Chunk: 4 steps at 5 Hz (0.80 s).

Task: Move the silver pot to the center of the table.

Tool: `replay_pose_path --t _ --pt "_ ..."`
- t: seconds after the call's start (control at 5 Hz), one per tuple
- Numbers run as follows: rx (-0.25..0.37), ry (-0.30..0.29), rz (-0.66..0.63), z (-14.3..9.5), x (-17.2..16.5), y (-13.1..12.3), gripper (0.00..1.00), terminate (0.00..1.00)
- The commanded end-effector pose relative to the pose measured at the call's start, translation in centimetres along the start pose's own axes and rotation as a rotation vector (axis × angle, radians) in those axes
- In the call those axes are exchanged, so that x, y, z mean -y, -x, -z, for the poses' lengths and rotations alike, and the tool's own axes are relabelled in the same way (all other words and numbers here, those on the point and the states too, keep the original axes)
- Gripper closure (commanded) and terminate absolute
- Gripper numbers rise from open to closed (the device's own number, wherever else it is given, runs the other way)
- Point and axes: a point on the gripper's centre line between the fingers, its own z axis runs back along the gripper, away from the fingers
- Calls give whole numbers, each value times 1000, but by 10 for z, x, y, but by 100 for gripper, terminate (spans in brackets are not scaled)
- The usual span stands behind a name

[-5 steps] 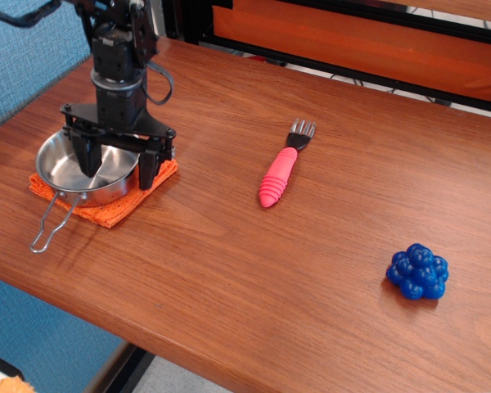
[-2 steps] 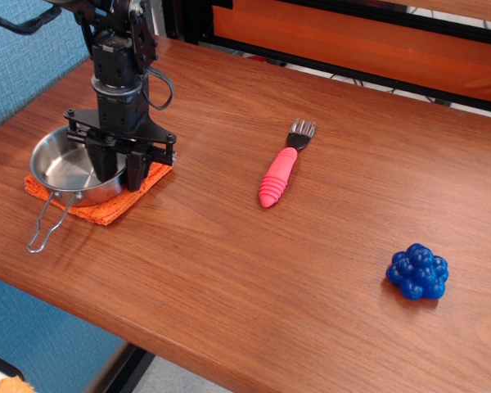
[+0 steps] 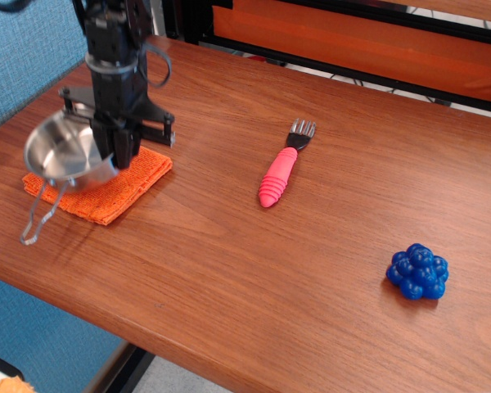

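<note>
A second ago the pot (image 3: 65, 154) sat flat on the orange cloth (image 3: 106, 187) with the hand (image 3: 116, 150) spread astride its right rim. Since then the hand has pressed together on that rim, one finger inside the bowl and one outside, and has risen. The pot now hangs tilted above the cloth, its far left side lifted clear and its wire handle (image 3: 38, 219) dangling down towards the front edge of the worktop (image 3: 229, 262). More of the cloth shows than before.

This suggests the grasp has taken and the lift is under way; the carry to the middle of the worktop is still to come, so the task is at an early stage.

The pot is a shallow, round, shiny steel pan, slightly blurred here. It is at the left end of the worktop, well apart from the pink-handled fork (image 3: 281, 172) near the middle and from the blue knobbly ball (image 3: 417, 271) at the right. The open wood left of the fork looks like the likely goal.
</note>
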Motion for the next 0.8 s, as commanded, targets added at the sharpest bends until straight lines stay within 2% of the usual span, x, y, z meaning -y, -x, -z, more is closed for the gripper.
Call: replay_pose_path --t 0.0,0.2,0.6 --pt "128 -134 -14 -62 -6 -7 100 0" --pt "146 -112 54 -69 23 7 100 0" --pt "135 12 235 -71 106 51 100 0"
